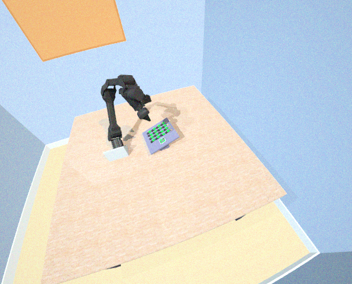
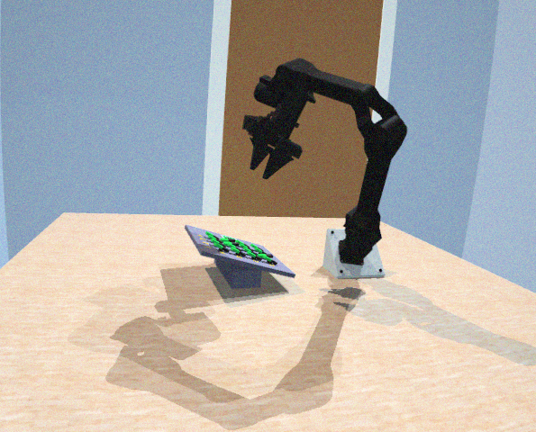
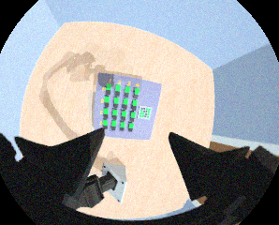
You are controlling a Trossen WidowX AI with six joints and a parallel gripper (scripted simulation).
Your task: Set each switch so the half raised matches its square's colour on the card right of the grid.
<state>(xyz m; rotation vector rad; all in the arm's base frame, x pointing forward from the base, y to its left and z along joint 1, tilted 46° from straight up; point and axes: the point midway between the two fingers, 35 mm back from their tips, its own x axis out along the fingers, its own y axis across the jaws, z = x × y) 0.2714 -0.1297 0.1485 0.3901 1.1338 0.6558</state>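
A tilted lilac panel point(image 1: 151, 145) point(image 2: 195, 237) point(image 3: 154, 103) stands on a block in the middle of the table. It carries a grid of rocker switches point(image 1: 159, 131) point(image 2: 240, 247) point(image 3: 120, 108) with green and dark grey halves. The small card point(image 1: 162, 141) point(image 3: 145, 112) lies on the panel to the right of the grid; its squares are too small to read. My gripper point(image 1: 145, 116) point(image 2: 267, 166) point(image 3: 138, 134) is open and empty. It hangs high above the panel, on the arm's side of it.
The arm's base point(image 1: 116, 152) point(image 2: 354, 262) stands on a light grey mount beside the panel. The wooden table point(image 1: 157, 198) point(image 2: 119, 372) ends at walls behind and at drop-offs on the other sides.
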